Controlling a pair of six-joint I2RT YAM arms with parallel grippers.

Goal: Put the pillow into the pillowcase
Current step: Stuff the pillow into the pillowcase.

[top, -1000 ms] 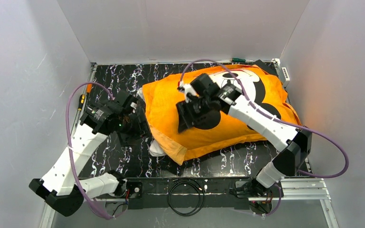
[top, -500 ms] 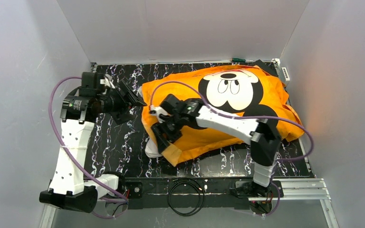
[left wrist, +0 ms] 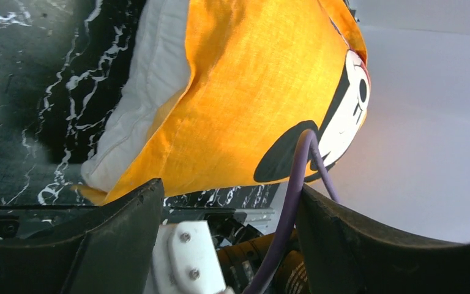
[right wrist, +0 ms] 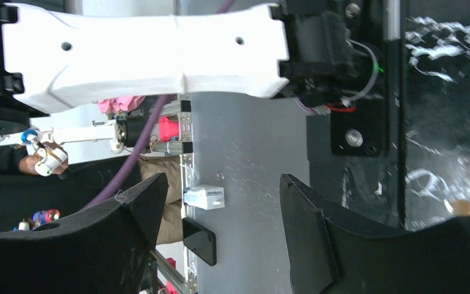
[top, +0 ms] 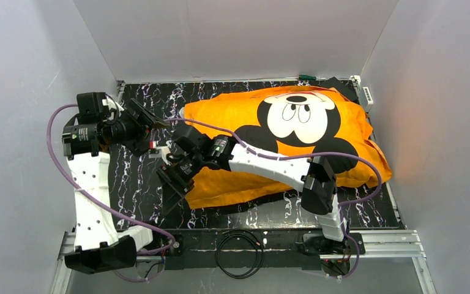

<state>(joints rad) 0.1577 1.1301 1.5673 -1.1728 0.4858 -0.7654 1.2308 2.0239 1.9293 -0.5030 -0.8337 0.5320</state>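
The pillowcase (top: 349, 122) lies across the table (top: 131, 190), Mickey face (top: 297, 116) up, stuffed plump. At its left end the pillow (left wrist: 144, 86) shows as a white strip bulging out past the orange edge. The left gripper (left wrist: 227, 193) hangs just left of that end, jaws spread and gripping nothing. The right gripper (right wrist: 221, 180) sits at the case's near-left corner, well above the table, its jaws also apart and empty.
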